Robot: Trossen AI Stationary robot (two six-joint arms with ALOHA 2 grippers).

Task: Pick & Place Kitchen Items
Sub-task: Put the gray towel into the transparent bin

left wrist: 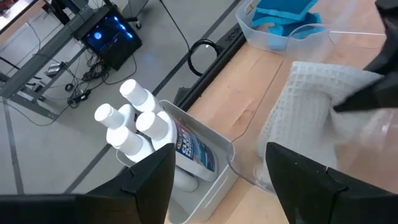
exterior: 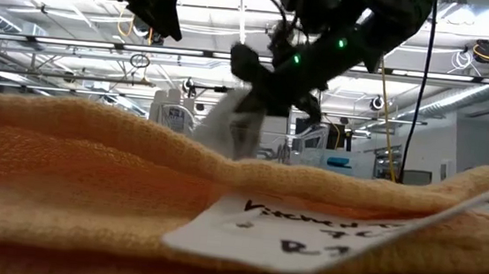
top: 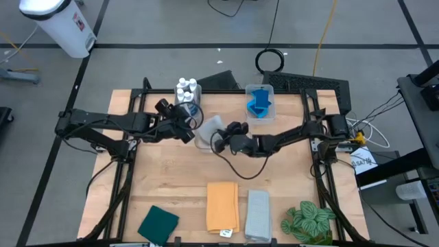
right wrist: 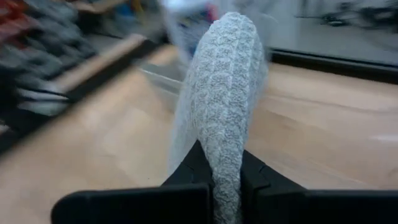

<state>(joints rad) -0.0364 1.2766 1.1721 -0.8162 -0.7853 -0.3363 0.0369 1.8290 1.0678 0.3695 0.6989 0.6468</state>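
Grey cloth (right wrist: 225, 99) fills the right hand's (right wrist: 227, 180) pinch, hanging lengthwise off its fingers over the clear bin (top: 208, 134), while the left hand (top: 184, 122), spread and empty, hovers just left of it.

Waffle-knit grey cloth (right wrist: 227, 106) — pale wooden table (top: 178, 185)

On the white tag (exterior: 307, 236) lying on the orange cloth (exterior: 89, 186), handwriting is seen, partly readable as "Kitchen". The bottle label (left wrist: 194, 152) cannot be read clearly.
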